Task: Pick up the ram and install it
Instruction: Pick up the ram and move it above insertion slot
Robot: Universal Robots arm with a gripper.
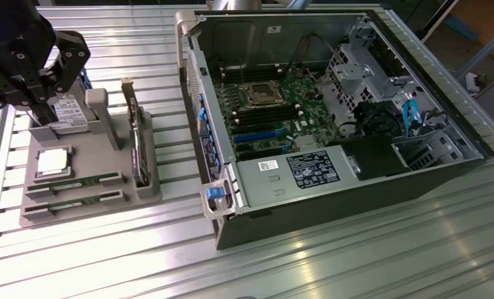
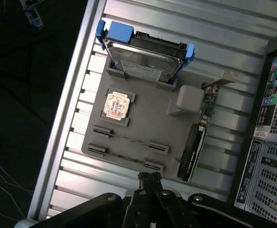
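Two ram sticks stand on edge in clips at the front of a grey holder tray (image 1: 80, 215): one ram (image 1: 72, 183) and its twin (image 1: 72, 204) beside it. From the wrist they are thin lines, the ram (image 2: 128, 138) and the twin (image 2: 124, 159). My gripper (image 1: 42, 118) hangs high above the tray's front part, roughly over both sticks. Its black fingertips (image 2: 149, 177) are pressed together, shut on nothing. The open computer case (image 1: 330, 187) lies at the exterior view's right, motherboard (image 1: 271, 109) exposed.
The tray also holds a hard drive (image 2: 145, 59) in blue rails, a square processor (image 2: 116, 104) and a dark expansion card (image 2: 193, 147) standing on edge. The case's metal walls rise around the motherboard. Ribbed aluminium table (image 1: 313, 261) surrounds both.
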